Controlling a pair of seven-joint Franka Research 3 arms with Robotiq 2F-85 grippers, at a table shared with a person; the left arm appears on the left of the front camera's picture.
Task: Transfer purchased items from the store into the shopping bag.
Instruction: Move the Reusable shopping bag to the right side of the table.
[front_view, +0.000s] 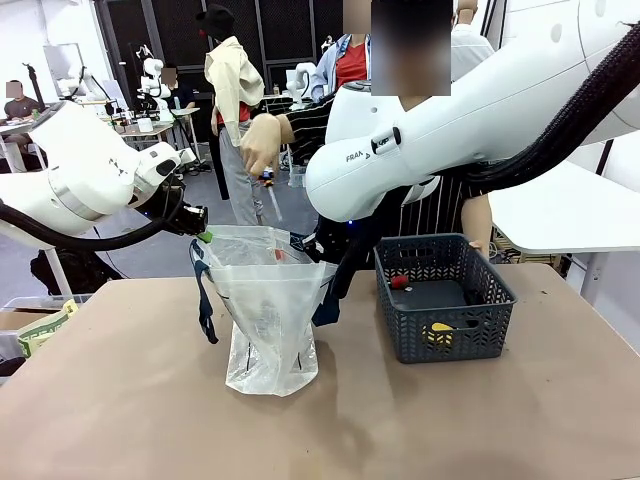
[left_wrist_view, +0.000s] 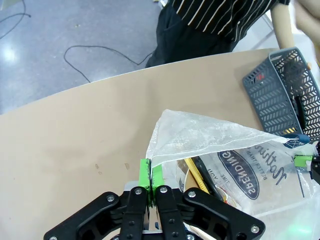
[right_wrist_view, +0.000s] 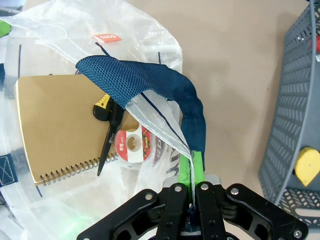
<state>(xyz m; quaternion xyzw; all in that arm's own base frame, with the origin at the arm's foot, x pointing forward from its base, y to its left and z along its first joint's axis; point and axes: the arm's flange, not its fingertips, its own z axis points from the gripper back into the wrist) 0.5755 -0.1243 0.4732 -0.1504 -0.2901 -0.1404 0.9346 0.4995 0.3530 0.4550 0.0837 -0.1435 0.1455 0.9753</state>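
Shopping bag (front_view: 268, 320) stands upright mid-table, mouth open. Inside, from the right wrist view: a tan spiral notebook (right_wrist_view: 60, 125) lying flat, a tape roll (right_wrist_view: 132, 145) with red print at its 4 o'clock, and a yellow-and-black tool (right_wrist_view: 103, 111) across the notebook's edge, possibly a cutter.

Out to the rim. The left gripper (left_wrist_view: 151, 176) has its green pads pinched tight on the thin plastic edge, at about 10 o'clock of the mouth in the front view. The right gripper (right_wrist_view: 192, 172) is clamped just as narrowly on the opposite rim, at about 3 o'clock, right under the navy handle (right_wrist_view: 150, 80) that arches over it. Between them the mouth is stretched open.

Further out, at 3 o'clock of the bag and apart from it, sits the basket (front_view: 448, 345), with a red item (front_view: 399, 282) at its far left corner and a yellow item (front_view: 438, 333) near its front wall. The person's hand (front_view: 260, 145) hangs raised at 12 o'clock, beyond the bag, holding a small tool as far as I can tell.

My read: this is the holding step, partway through. Next, both pinches need to stay firm and the mouth wide while the basket's two pieces go in.
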